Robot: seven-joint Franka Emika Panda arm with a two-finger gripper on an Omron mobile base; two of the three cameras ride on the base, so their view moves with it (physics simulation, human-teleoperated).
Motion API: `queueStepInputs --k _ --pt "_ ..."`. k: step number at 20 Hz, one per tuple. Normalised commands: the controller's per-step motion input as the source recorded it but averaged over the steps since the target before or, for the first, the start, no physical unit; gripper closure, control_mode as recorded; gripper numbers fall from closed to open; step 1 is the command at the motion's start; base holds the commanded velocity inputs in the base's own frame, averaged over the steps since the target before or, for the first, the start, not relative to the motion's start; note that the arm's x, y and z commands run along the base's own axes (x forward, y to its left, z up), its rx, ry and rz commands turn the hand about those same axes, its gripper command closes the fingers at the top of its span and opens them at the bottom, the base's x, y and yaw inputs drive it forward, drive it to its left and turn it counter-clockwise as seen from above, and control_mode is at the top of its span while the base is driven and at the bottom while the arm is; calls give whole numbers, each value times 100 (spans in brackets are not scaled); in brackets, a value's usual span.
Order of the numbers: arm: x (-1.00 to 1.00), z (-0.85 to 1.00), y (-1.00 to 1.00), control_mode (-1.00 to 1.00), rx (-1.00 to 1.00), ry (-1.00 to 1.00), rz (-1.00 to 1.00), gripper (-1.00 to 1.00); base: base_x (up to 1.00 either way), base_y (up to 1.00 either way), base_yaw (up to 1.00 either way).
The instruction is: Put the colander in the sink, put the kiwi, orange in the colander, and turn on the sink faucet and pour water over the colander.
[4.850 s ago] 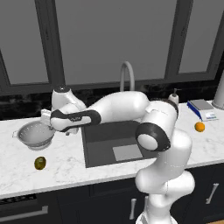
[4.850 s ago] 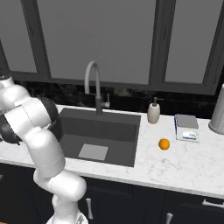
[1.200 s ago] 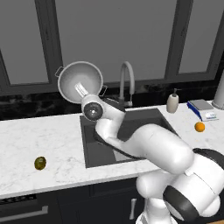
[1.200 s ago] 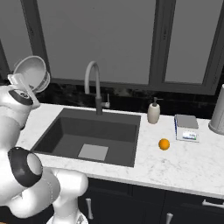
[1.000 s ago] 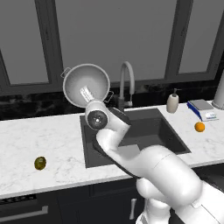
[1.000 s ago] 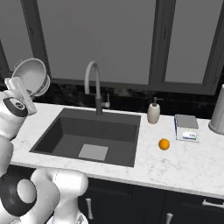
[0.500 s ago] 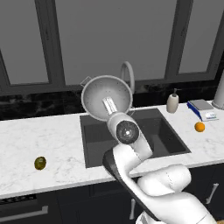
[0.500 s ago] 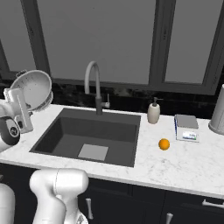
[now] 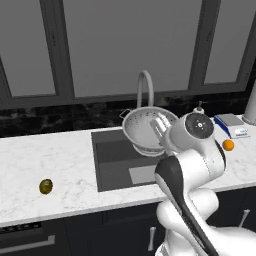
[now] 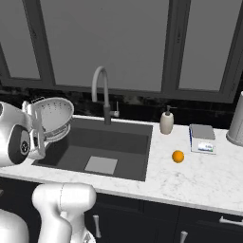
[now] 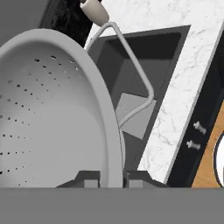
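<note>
The silvery perforated colander [image 9: 145,131] hangs tilted in the air above the dark sink [image 9: 112,165], in front of the gooseneck faucet [image 9: 145,84]. My gripper [image 9: 160,126] is shut on its rim [image 11: 112,131], with one fingertip on each side of the wall. From the right base view the colander [image 10: 56,115] is over the sink's [image 10: 118,142] left end, held by the gripper [image 10: 36,119]. The pale drain plate [image 10: 101,164] lies below. The kiwi [image 9: 46,186] rests on the left counter. The orange [image 10: 178,156] lies on the counter right of the sink.
A beige soap dispenser [image 10: 166,122] stands behind the sink's right corner. A small scale [image 10: 201,137] and a grey canister [image 10: 236,121] sit at the far right. Dark windows rise behind the faucet [image 10: 100,90]. My own white arm fills the foreground.
The arm has swung the colander rightward from above the sink's left edge to in front of the faucet, and lowered it. The fruits have not moved.
</note>
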Motion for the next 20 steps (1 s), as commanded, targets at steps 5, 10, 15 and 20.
queueStepInputs --k 5,10,15,20 --pt "-41 -4 -100 -100 13 9 4 100 0 0 0" --pt "0 -40 -84 -100 4 1 4 100 0 0 0" --pt "23 -57 -28 -100 1 -13 13 100 0 0 0" --pt "58 -59 -7 -100 -1 -4 31 100 0 0 0"
